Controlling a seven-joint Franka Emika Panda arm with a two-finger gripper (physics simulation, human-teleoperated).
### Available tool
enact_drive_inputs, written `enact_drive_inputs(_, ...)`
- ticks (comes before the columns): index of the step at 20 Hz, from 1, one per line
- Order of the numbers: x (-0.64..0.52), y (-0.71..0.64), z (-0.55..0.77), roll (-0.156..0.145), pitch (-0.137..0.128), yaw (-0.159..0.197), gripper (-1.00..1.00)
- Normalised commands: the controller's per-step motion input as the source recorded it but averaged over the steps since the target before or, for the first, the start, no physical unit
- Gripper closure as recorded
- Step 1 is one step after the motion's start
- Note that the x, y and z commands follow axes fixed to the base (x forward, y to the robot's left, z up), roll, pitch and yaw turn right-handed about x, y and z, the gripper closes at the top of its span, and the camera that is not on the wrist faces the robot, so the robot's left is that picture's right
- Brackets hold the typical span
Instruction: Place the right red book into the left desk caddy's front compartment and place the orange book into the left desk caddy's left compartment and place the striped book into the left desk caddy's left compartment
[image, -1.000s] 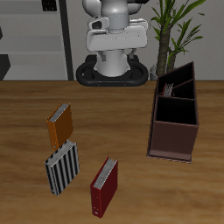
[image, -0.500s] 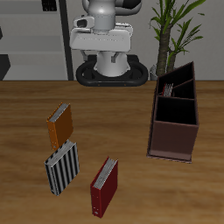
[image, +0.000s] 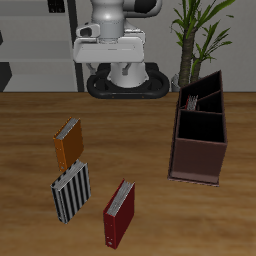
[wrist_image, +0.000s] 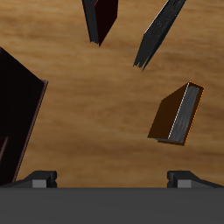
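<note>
Hand hangs empty, fingers apart, high above the counter. Probably first: descend onto the right red book ahead, straddling its spine squarely.

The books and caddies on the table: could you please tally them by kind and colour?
Red book: 1
Orange book: 1
Striped book: 1
Desk caddy: 1
Total: 4

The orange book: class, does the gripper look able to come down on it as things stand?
Probably yes. The orange book lies alone on the table, apart from the striped book, with nothing over it. The gripper hangs above, holding nothing.
</note>
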Motion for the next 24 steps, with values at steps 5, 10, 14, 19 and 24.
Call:
enact_drive_inputs(5,0.14,-0.21,0.06,-0.003,-0.010,-0.042,-1.00)
enact_drive_inputs(10,0.16,-0.22,0.06,0.000,-0.024,0.016,-1.00)
enact_drive_inputs(14,0.11,-0.16,0.02,0.008,-0.002,0.006,-1.00)
enact_drive_inputs(19,0.18,-0.28,-0.03,-0.015,-0.012,0.019,-1.00)
enact_drive_inputs(24,0.11,-0.23,-0.06,-0.019,-0.015,0.002,-1.00)
